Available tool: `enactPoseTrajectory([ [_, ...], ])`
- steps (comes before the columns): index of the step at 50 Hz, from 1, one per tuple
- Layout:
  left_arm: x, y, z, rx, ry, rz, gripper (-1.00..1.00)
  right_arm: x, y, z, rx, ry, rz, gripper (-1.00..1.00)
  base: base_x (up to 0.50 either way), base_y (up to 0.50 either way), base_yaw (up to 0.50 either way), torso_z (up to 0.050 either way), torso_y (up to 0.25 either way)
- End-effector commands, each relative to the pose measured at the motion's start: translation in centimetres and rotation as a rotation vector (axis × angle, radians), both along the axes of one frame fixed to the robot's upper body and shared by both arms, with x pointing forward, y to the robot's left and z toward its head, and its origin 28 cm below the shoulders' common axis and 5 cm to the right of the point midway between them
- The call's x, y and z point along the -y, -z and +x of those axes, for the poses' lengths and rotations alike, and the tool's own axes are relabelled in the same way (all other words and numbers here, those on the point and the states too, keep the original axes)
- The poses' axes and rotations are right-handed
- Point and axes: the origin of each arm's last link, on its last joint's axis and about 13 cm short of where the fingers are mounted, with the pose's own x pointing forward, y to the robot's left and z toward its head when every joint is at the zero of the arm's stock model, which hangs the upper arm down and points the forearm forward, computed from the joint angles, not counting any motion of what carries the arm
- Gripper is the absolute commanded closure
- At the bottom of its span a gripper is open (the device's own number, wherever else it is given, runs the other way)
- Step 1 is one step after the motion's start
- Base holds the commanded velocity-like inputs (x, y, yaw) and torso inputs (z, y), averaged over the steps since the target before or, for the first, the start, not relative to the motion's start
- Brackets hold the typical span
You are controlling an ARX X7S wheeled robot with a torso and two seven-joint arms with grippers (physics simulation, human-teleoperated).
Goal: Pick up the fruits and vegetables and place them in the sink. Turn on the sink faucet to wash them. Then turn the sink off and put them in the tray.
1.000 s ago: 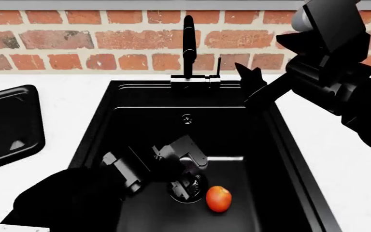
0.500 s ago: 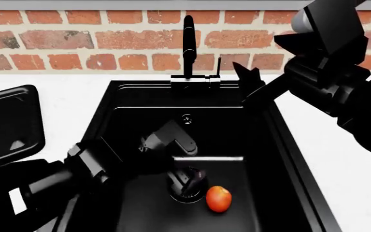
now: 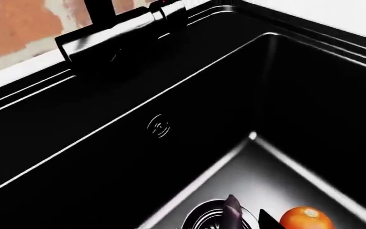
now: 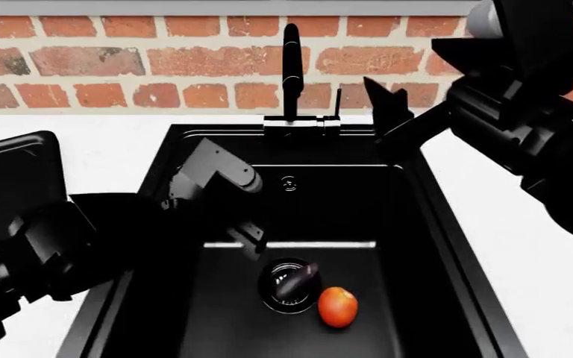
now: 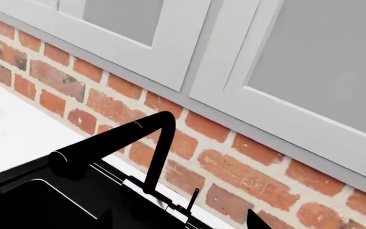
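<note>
The orange-red fruit lies on the floor of the black sink, just right of the drain. The dark purple eggplant lies across the round drain. My left gripper is open and empty, hanging inside the basin above and left of the drain. The left wrist view shows the eggplant's tip, the fruit and the overflow. My right gripper is open and empty, just right of the faucet's thin lever. The faucet stands at the sink's back rim.
The glossy black tray sits on the white counter left of the sink, partly behind my left arm. A brick wall runs behind the faucet. In the right wrist view, grey cabinet doors hang above the faucet and lever.
My left gripper has risen up and back-left from the drain, leaving the eggplant lying on it. The fruit has not moved. My right gripper has lifted slightly beside the lever.
</note>
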Motion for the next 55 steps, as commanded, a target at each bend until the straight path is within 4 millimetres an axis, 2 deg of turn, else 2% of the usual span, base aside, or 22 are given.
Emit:
enactPoseTrajectory([
  [1, -1.6, -2.3, -0.6, 0.092, -0.096, -0.06, -1.0, -0.3, 0.2, 0.4, 0.028, -0.005, 0.035, -1.0, 0.0, 0.0, 0.0, 0.0, 0.0],
  [6, -2.7, -4.8, 0.8, 0.301, -0.242, -0.089, -1.0, -0.5, 0.9, 1.2, 0.021, 0.004, 0.065, -1.0, 0.0, 0.0, 0.0, 0.0, 0.0],
  [13, -3.6, -8.6, 1.9, 0.565, -0.38, -0.1, -1.0, -1.6, 3.2, 4.2, -0.002, 0.009, 0.141, -1.0, 0.0, 0.0, 0.0, 0.0, 0.0],
  [16, -3.9, -10.2, 3.3, 0.667, -0.478, -0.159, -1.0, -2.0, 4.0, 5.5, -0.015, 0.002, 0.16, -1.0, 0.0, 0.0, 0.0, 0.0, 0.0],
  [22, -3.7, -11.4, 6.3, 0.713, -0.576, -0.204, -1.0, -2.4, 5.6, 7.5, 0.01, 0.076, 0.23, -1.0, 0.0, 0.0, 0.0, 0.0, 0.0],
  [28, -3.3, -12.9, 6.9, 0.717, -0.574, -0.212, -1.0, -2.3, 6.5, 9.2, 0.018, 0.123, 0.26, -1.0, 0.0, 0.0, 0.0, 0.0, 0.0],
  [37, -3.1, -13.7, 6.7, 0.709, -0.556, -0.189, -1.0, -2.6, 7.4, 12.1, -0.004, 0.151, 0.244, -1.0, 0.0, 0.0, 0.0, 0.0, 0.0],
  [43, -3.2, -13.0, 6.7, 0.694, -0.554, -0.186, -1.0, -2.7, 7.2, 13.1, 0.0, 0.152, 0.248, -1.0, 0.0, 0.0, 0.0, 0.0, 0.0],
  [49, -3.3, -12.0, 6.6, 0.68, -0.558, -0.174, -1.0, -3.6, 7.4, 14.6, 0.009, 0.131, 0.259, -1.0, 0.0, 0.0, 0.0, 0.0, 0.0],
  [55, -3.3, -11.8, 6.2, 0.669, -0.55, -0.176, -1.0, -4.0, 6.8, 15.7, 0.026, 0.118, 0.265, -1.0, 0.0, 0.0, 0.0, 0.0, 0.0],
])
